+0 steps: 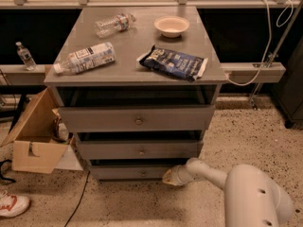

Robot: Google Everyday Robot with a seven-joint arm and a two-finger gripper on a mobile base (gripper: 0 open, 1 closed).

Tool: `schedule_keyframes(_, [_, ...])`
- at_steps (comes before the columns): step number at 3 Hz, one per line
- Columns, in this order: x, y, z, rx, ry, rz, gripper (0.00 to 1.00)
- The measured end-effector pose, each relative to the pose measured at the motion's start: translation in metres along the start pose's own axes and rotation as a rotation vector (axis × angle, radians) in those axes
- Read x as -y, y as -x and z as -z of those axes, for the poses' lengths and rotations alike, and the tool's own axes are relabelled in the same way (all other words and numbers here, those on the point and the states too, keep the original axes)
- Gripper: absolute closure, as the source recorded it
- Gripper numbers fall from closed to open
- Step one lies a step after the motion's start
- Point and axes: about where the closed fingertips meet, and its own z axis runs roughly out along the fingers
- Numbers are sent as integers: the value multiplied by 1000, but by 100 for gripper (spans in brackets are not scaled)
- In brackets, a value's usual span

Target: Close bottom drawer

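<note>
The gripper [171,176], spread or closed I cannot tell, is sitting low at the right end of the bottom drawer [128,172], which is sticking slightly out of the cabinet [132,48], probably for pushing it in.

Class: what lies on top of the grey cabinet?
On the cabinet top: a clear bottle and a labelled bottle, both lying down, a bowl and a dark blue bag. Anything under the bag is covered. The hand is by the bottom drawer.
</note>
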Motion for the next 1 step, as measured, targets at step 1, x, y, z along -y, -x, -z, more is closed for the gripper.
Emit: schedule_keyframes(1, [-21,6,13,55,76,24,100])
